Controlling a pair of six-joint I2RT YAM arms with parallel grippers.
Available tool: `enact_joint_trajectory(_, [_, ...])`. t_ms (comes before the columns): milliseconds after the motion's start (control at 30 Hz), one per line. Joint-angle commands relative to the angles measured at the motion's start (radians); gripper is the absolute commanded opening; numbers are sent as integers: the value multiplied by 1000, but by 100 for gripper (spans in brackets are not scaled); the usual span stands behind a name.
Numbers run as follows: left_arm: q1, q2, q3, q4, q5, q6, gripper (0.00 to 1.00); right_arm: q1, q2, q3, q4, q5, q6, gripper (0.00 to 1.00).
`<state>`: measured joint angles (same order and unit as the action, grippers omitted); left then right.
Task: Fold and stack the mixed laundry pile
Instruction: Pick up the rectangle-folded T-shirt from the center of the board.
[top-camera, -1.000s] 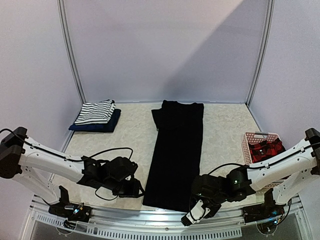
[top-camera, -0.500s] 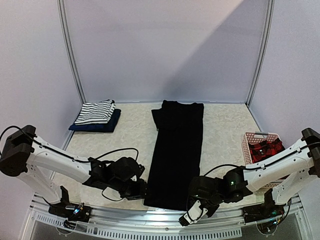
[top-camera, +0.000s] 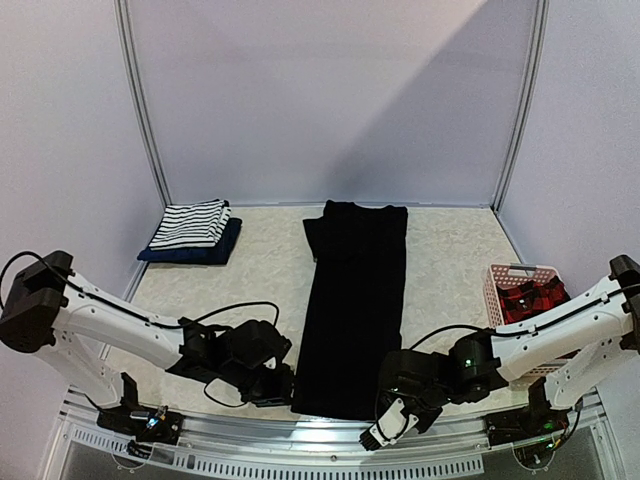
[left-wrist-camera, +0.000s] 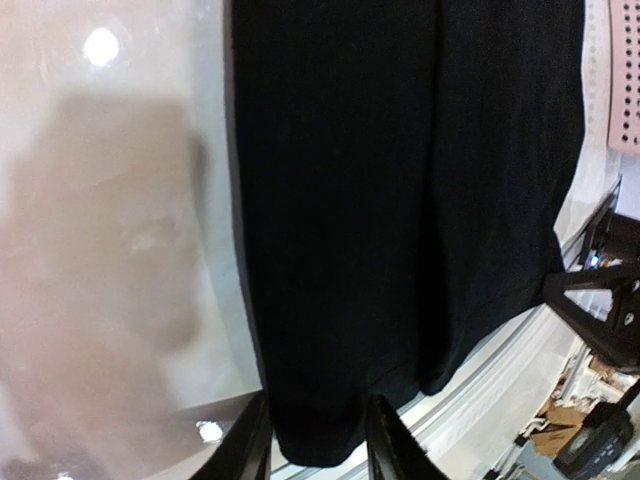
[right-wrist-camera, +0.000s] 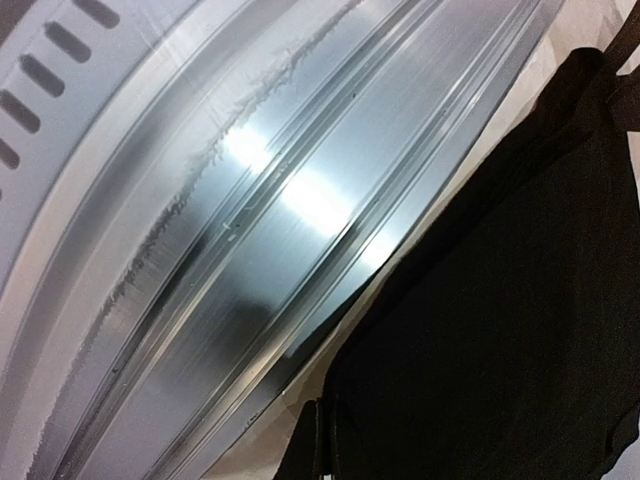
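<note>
We see the large black shirt (top-camera: 352, 310) lying flat as a long, narrow strip down the middle of the bench (top-camera: 262, 275). It looks folded lengthwise, with its far end near the back wall and its near hem at the bench's front edge. At the far left, the black-and-white striped tank top (top-camera: 190, 223) lies folded on top of the folded navy piece (top-camera: 190, 255), whose edges show beneath it. The red-black plaid shirt (top-camera: 530, 297) sits crumpled inside the pink basket (top-camera: 520, 268) at the right, well apart from the others.

folded stack (top-camera: 190, 232) far left, long shirt (top-camera: 350, 300) centre, basket (top-camera: 520, 268) right
</note>
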<state>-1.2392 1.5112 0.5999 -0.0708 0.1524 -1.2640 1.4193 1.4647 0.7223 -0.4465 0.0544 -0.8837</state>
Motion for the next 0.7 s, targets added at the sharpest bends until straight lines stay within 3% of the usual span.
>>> enact_joint_trajectory(0, [-17, 74, -21, -26, 0, -5, 26, -2, -23, 10, -38, -1, 20, 0])
enact_joint_trajectory(100, [-17, 85, -23, 1, 18, -10, 14, -2, -34, 7, -41, 3, 27, 0])
enact_joint_trajectory(167, [-17, 83, -19, -9, 21, -18, 0, -2, -44, 6, -44, 10, 31, 0])
enact_joint_trajectory(300, [-16, 56, 20, -42, 4, 26, 0, -2, -73, 6, -64, 39, 39, 0])
enact_joint_trajectory(667, [1, -46, 227, -336, -148, 194, 0, -91, -247, 17, -175, 115, 48, 0])
